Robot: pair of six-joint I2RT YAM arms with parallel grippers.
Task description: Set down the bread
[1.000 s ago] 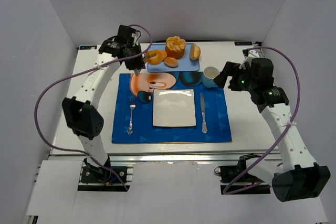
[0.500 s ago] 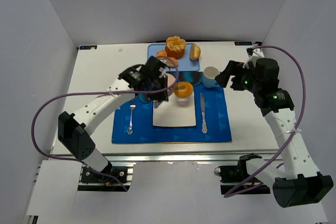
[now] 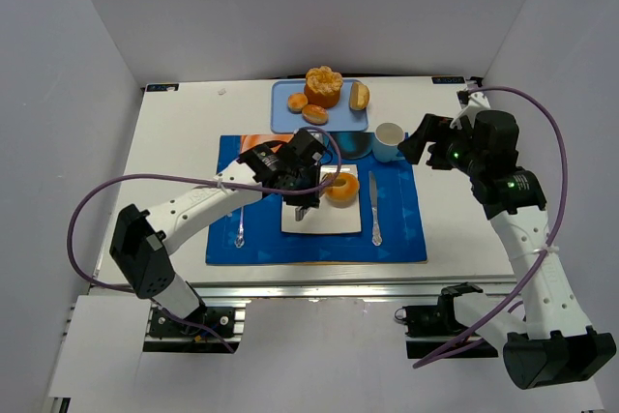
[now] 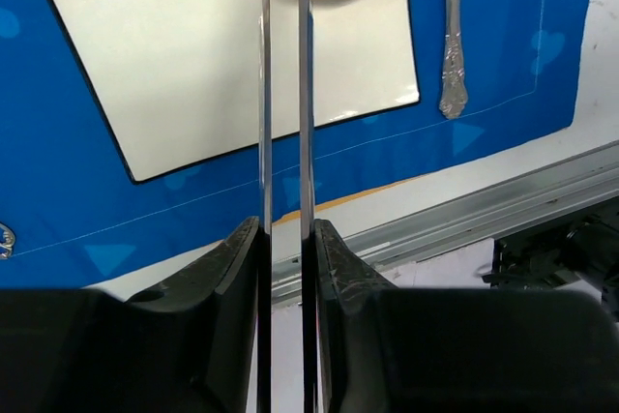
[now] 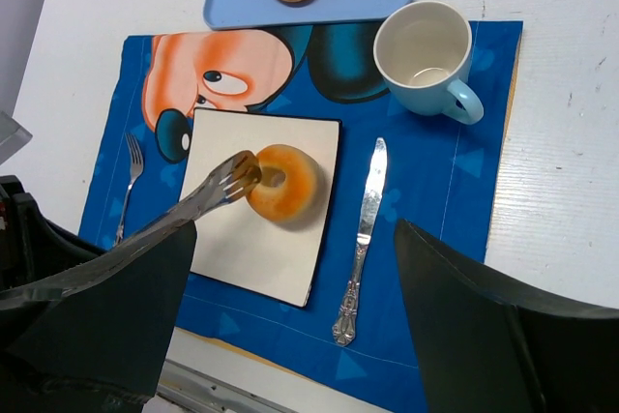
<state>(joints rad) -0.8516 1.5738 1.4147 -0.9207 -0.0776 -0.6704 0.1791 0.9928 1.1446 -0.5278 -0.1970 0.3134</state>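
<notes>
Your right wrist view shows the whole bread [image 5: 283, 181] over the plate [image 5: 242, 253], with the left gripper [image 5: 244, 173] pinching its nine-o'clock rim. The left wrist view crops it. The right gripper [image 3: 418, 142] gapes empty.

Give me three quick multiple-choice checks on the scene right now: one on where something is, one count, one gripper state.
1. Where is the bread?
A. on the blue tray
B. over the white plate
C. in the mug

2. How many pieces of cutlery lie on the placemat?
A. two
B. four
C. none

3. How is the right gripper?
A. open, holding nothing
B. shut, holding nothing
C. shut on the mug

Key:
1 B, the ring is over the right side of the plate.
2 A, one fork and one knife flank the plate.
3 A, its fingers stand wide apart with nothing between them.
</notes>
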